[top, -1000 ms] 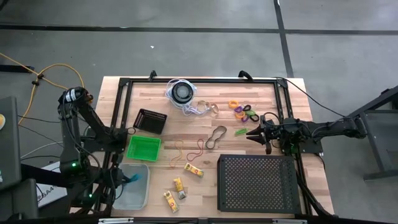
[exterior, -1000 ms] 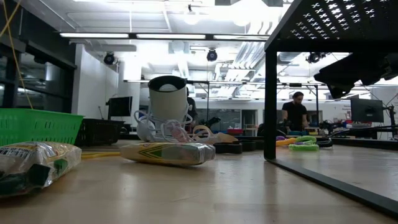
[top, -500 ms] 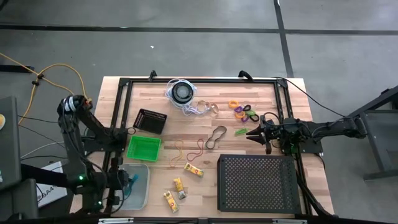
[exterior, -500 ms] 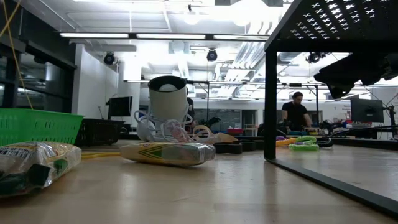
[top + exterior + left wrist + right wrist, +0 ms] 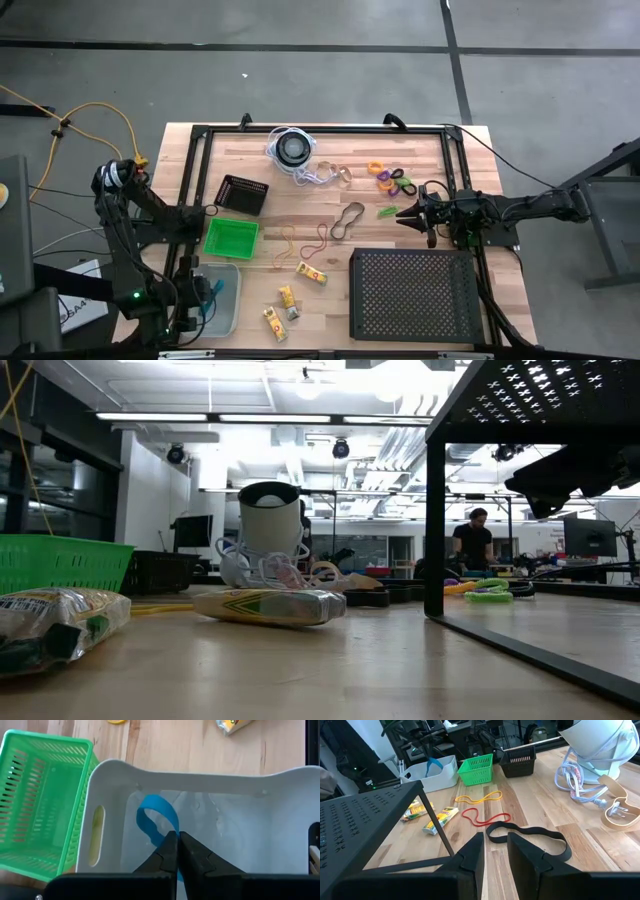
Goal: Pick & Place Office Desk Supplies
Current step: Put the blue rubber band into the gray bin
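Note:
My left gripper (image 5: 177, 839) is shut over the white bin (image 5: 120, 775) at the table's near left, with a blue rubber band (image 5: 156, 815) in its fingers. My right gripper (image 5: 495, 845) is open, low over the table's right side (image 5: 403, 212). It sits beside a green clip (image 5: 387, 211) and faces the dark band (image 5: 527, 837). Red (image 5: 318, 240) and yellow (image 5: 285, 240) bands lie flat mid-table. Yellow packets (image 5: 311, 273) (image 5: 287, 296) lie near the front edge. Coloured rings (image 5: 392, 178) lie far right. My left gripper pinches the blue rubber band between its two fingertips, at the loop's end (image 5: 172, 831) nearest the fingers. The loop stands out past the fingertips, inside the white bin and rising above its rim (image 5: 434, 764). Whether its other end touches the bin floor does not show.
A green basket (image 5: 231, 238) and a small black basket (image 5: 242, 193) stand left of centre. The black perforated tray (image 5: 412, 295) on legs fills the near right. The white lamp with white cord (image 5: 293, 148) sits at the far middle. A black frame (image 5: 320, 130) rims the table.
My left arm's elbow has swung toward the table's near edge while its gripper has stayed over the white bin. My right arm has kept still.

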You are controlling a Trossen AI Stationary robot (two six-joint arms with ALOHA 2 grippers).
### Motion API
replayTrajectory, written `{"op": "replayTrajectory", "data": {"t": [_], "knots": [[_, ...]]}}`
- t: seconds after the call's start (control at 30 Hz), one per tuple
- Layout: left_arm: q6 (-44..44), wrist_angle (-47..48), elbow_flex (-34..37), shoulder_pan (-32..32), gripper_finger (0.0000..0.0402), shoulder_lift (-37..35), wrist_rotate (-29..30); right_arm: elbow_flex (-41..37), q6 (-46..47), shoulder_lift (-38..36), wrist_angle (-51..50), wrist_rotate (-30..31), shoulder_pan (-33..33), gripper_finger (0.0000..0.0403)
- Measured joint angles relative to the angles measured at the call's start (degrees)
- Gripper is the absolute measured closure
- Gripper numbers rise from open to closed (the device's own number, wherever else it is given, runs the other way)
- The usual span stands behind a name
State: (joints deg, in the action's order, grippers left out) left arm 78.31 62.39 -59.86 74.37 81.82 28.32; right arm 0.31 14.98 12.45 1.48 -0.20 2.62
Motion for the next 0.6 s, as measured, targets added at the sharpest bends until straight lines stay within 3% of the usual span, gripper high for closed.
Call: {"op": "replayTrajectory", "data": {"t": [0.4, 0.6], "knots": [[1.0, 0.0, 0.0, 0.0, 0.0319, 0.0, -0.6, 0.0, 0.0, 0.0, 0.0, 0.0, 0.0, 0.0330], [1.1, 0.0, 0.0, 0.0, 0.0303, 0.0, -0.5, 0.0, 0.0, 0.0, 0.0, 0.0, 0.0, 0.0330]]}}
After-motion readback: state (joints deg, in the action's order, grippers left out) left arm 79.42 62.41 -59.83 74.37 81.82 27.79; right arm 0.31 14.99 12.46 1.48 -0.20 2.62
